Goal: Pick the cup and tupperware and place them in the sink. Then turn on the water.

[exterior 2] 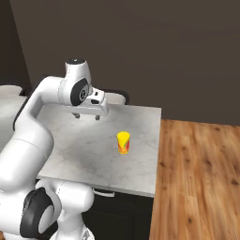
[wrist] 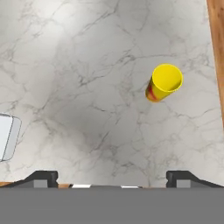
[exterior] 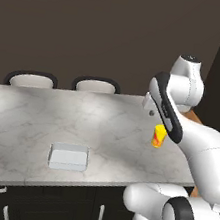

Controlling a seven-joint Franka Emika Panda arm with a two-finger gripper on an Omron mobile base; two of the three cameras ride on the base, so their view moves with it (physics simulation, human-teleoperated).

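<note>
While the arm rises from the base and folds forward at the elbow, its hand is held level above the marble counter (exterior 2: 140,123), with the pincer (exterior 2: 87,116) pointing straight down at the surface. The two finger tips (wrist: 43,177) stand far apart at opposite sides of the hand view, so the pincer is wide and nothing lies between them. The pincer hangs clear of the counter and touches nothing.

The cup (exterior 2: 123,142) stands upright on the counter, near the edge that borders the wooden floor (exterior 2: 201,173), and well apart from the pincer. In the hand view, its open mouth faces up and a red patch shows on its side.

The tupperware (exterior: 68,157) lies flat near the counter's front edge, well apart from the cup. Two chair backs (exterior: 96,85) stand behind the counter's far edge.
</note>
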